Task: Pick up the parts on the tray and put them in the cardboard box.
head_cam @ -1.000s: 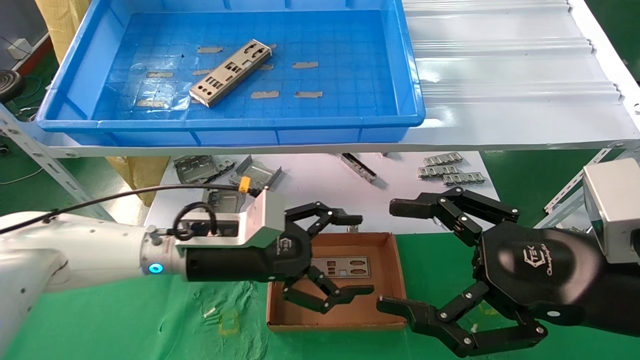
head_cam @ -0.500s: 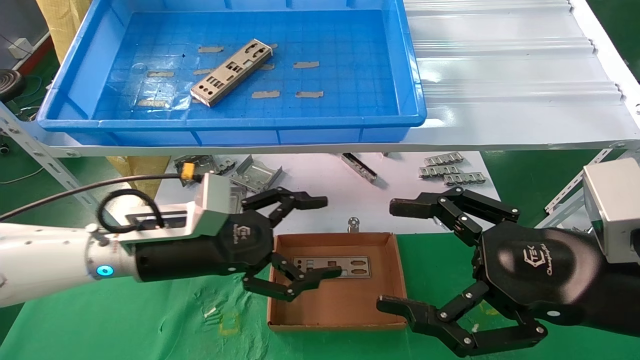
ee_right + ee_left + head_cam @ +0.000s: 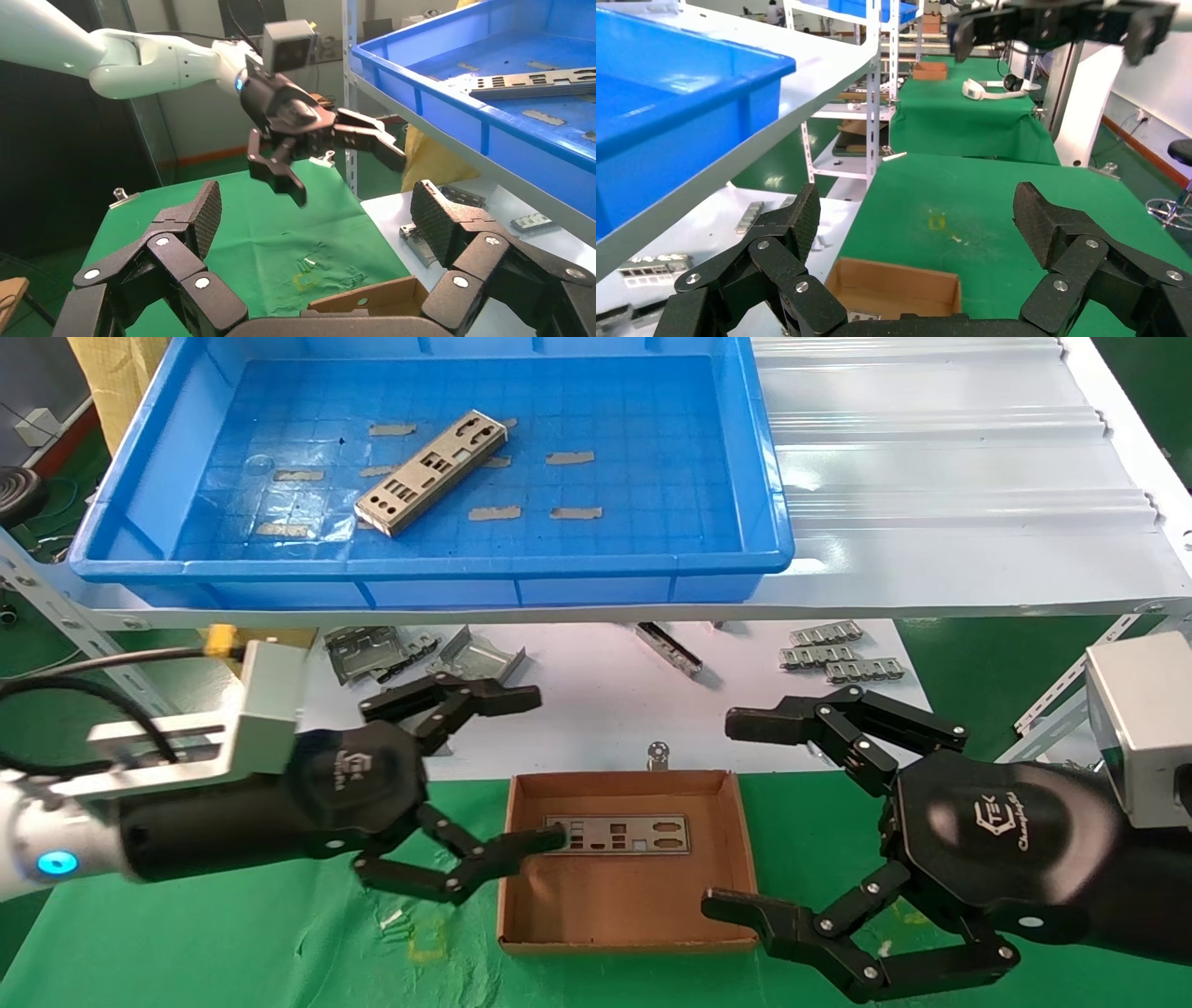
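Observation:
The blue tray (image 3: 765, 477) stands on the upper shelf and holds one silver-grey part (image 3: 430, 472) lying slantwise. Below it, the cardboard box (image 3: 738, 859) sits on the green cloth with another part (image 3: 619, 834) flat on its floor. My left gripper (image 3: 538, 768) is open and empty just left of the box, its lower fingertip over the box's left edge. My right gripper (image 3: 731, 810) hangs open and empty at the box's right side. The left wrist view shows the box (image 3: 898, 288) beyond the left gripper (image 3: 916, 217). In the right wrist view the right gripper (image 3: 316, 214) is open.
Bent grey brackets (image 3: 410, 654) and ridged clip strips (image 3: 838, 654) lie on the white lower table behind the box. A white ribbed sheet (image 3: 950, 477) covers the shelf right of the tray. A small metal ring (image 3: 658, 750) lies just behind the box.
My left gripper has drawn back leftward from over the box, staying open. The part in the box now lies mostly uncovered. The right arm has not moved.

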